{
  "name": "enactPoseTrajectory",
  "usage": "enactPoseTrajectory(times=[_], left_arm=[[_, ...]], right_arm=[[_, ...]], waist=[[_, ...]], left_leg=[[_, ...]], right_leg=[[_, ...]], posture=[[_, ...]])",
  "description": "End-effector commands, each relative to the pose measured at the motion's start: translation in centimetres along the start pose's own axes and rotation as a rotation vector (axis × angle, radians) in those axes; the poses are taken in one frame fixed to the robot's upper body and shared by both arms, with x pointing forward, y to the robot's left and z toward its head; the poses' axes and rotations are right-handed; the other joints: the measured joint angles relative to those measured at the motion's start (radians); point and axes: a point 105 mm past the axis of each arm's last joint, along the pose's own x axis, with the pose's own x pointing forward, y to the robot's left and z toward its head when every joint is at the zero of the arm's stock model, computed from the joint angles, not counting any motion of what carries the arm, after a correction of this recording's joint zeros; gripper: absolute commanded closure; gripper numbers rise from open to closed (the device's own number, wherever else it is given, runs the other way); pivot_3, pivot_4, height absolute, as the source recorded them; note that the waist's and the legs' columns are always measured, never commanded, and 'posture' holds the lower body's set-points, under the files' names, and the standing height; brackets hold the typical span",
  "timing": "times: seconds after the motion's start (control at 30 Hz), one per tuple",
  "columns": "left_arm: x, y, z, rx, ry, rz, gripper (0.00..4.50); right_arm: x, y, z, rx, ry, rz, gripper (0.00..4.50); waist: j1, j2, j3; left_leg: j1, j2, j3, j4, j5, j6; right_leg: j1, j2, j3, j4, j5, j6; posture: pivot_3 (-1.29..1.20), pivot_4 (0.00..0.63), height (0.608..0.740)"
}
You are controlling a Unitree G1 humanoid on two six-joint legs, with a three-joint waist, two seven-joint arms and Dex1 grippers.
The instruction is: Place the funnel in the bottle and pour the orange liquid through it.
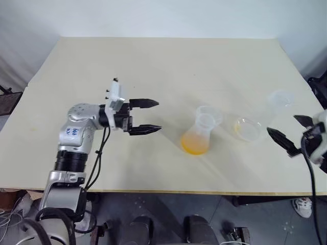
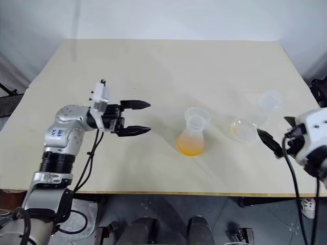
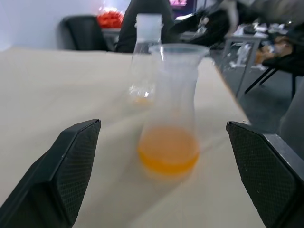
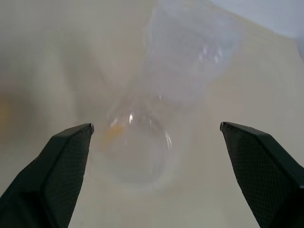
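A pale beige table (image 1: 153, 61) stands against a plain white wall. On my left, my left gripper (image 1: 148, 116) hangs well above the tabletop, its two black fingers spread wide and holding nothing, pointing toward the bottle (image 1: 198, 133). The bottle stands upright near the middle of the table, with the orange liquid (image 1: 194, 145) pooled in its wide base. The funnel (image 1: 207, 119) seems to sit in the bottle's mouth, though clear plastic on clear plastic makes that hard to confirm. Further right, a second clear flask (image 1: 258, 120) stands upright. My right gripper (image 1: 292, 135) is near it, well above the tabletop, fingers wide apart, empty.
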Motion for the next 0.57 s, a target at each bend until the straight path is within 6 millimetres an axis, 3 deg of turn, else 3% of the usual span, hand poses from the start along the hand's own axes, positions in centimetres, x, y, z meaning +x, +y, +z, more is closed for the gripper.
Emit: enactPoseTrajectory(times=[0.03,0.2,0.33,0.47,0.57], left_arm=[[-2.4,0.1,0.6,0.053,0.000,0.055,0.00],[-5.2,-1.1,-1.0,0.040,0.033,0.103,0.00],[-6.2,-2.2,-1.4,0.033,0.028,0.126,0.00],[-6.9,-3.0,-1.2,0.032,0.016,0.155,0.00],[-7.8,-3.9,-1.6,0.015,0.026,0.164,0.00]], right_arm=[[-1.9,0.6,0.9,-0.051,-0.040,0.090,0.02],[-2.7,2.6,-0.6,-0.113,-0.013,0.299,0.02],[-2.4,3.4,0.1,-0.116,-0.083,0.463,0.02],[-2.2,4.1,-0.6,-0.157,-0.044,0.598,0.02],[-1.5,4.0,0.0,-0.158,-0.064,0.638,0.02]], waist=[[-0.001,0.000,0.000],[-0.003,0.000,0.000],[-0.001,0.000,0.000],[0.001,0.000,0.000],[0.000,0.000,0.000]], left_leg=[[0.000,0.000,0.000,0.000,0.000,0.000],[0.001,0.001,0.001,0.000,0.000,0.000],[0.002,0.001,0.001,0.000,0.000,0.000],[0.001,0.001,0.000,0.000,0.000,0.000],[0.001,0.001,0.000,0.000,0.000,0.000]], right_leg=[[0.000,0.000,0.000,0.000,0.000,0.000],[0.001,0.000,0.001,-0.001,0.000,0.000],[0.002,0.000,0.001,-0.003,0.000,0.000],[0.003,0.000,0.000,-0.003,0.000,0.000],[0.004,-0.001,0.000,-0.005,0.000,0.000]], posture=[[0.00,0.150,0.740],[0.00,0.150,0.740],[0.00,0.150,0.740],[0.00,0.150,0.740],[0.00,0.150,0.740]])
